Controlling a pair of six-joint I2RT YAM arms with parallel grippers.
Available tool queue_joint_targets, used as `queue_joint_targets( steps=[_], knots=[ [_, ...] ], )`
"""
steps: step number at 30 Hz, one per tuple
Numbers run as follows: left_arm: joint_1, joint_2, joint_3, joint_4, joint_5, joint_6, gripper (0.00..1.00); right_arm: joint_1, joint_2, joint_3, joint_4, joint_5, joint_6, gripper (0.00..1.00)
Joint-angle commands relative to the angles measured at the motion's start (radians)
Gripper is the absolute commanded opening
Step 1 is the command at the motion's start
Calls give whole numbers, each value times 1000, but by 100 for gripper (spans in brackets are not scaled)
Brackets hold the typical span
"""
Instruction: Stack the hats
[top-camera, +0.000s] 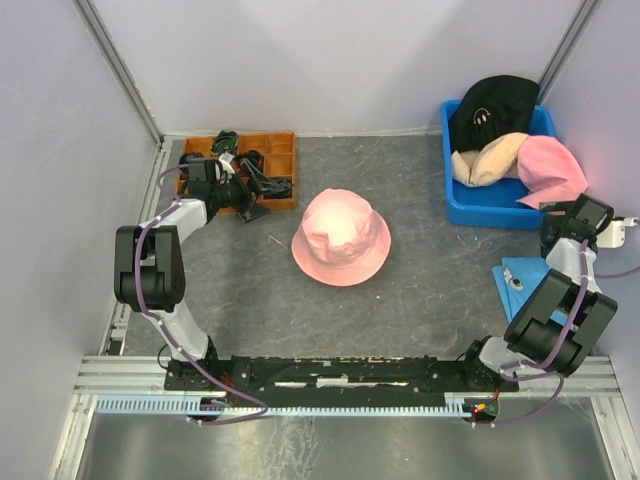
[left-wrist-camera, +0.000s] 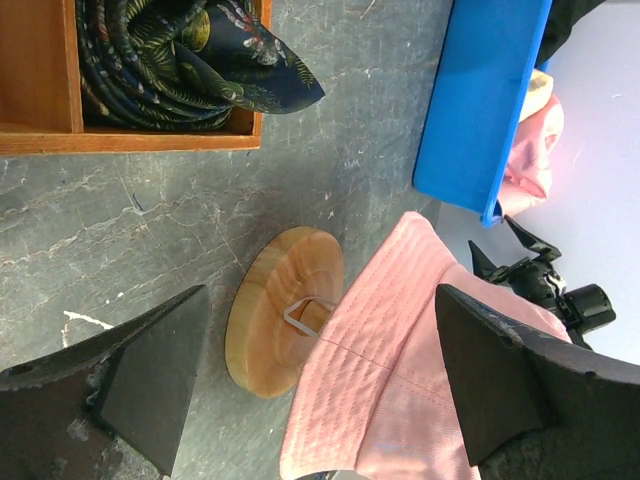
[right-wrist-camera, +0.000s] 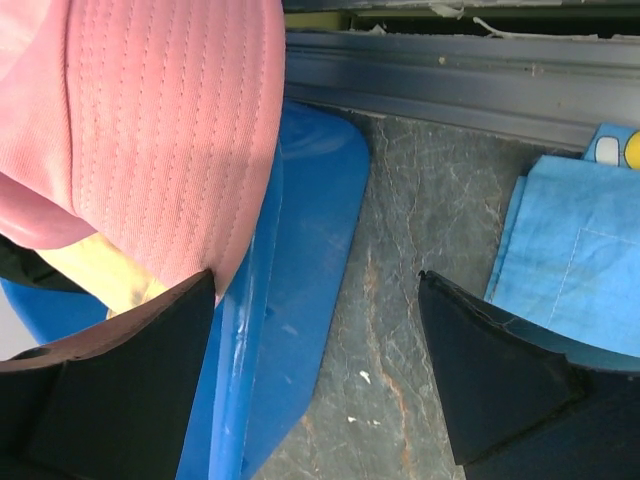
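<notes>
Grey surface, walled on three sides. Two containers at the far edge.

Centre: one pink hat (top-camera: 341, 238) sits on a wooden stand (left-wrist-camera: 270, 320). From above the hat hides the stand completely. Only the round base shows, under the brim, in the left wrist view.

Far left: an orange wooden tray (top-camera: 283, 148) with compartments, dark coiled bundles (left-wrist-camera: 180, 60) in them. The left arm's wrist hangs over its near edge and blocks part of it. The left fingers (left-wrist-camera: 150, 370) are spread wide with nothing between them, pointing toward the stand.

Far right: a blue bin (top-camera: 490, 208) holding three hats.
- black hat (top-camera: 492, 105) at the back
- beige hat (top-camera: 487, 160) in the middle
- second pink hat (top-camera: 550, 168), its brim draped over the bin's rim

The right fingers (right-wrist-camera: 500, 370) are wide apart and hold nothing. One tip is close against that draped brim, but contact cannot be told.

A blue cloth (top-camera: 520, 280) lies flat on the surface near the right arm.

Count: four hats in all, two pink, one beige, one black. One stand, one tray, one bin.
</notes>
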Motion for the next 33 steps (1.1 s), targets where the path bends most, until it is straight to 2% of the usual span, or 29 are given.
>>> queue_joint_targets(
  steps=[1, 3, 10, 15, 20, 26, 30, 33],
  knots=[
    [1, -38, 38, -3, -6, 32, 99, -2, 29, 50, 73, 66, -13, 88],
    [-1, -34, 42, -4, -8, 30, 99, -3, 24, 51, 81, 69, -5, 85],
    [-10, -27, 54, -3, -11, 29, 99, 7, -40, 63, 69, 84, 0, 82],
    [-12, -27, 49, -4, -11, 30, 99, 23, -73, 97, 62, 96, -10, 75],
    [-11, -30, 45, -5, -6, 36, 99, 35, -26, 128, 54, 88, -17, 68],
    [-12, -36, 44, -17, -2, 48, 99, 39, -36, 141, -6, 105, -37, 76],
    [-12, -33, 45, -11, 1, 45, 99, 42, -86, 149, -87, 136, -52, 90],
    [-12, -29, 51, -7, 5, 43, 99, 51, -92, 155, -103, 157, -64, 96]
  ],
)
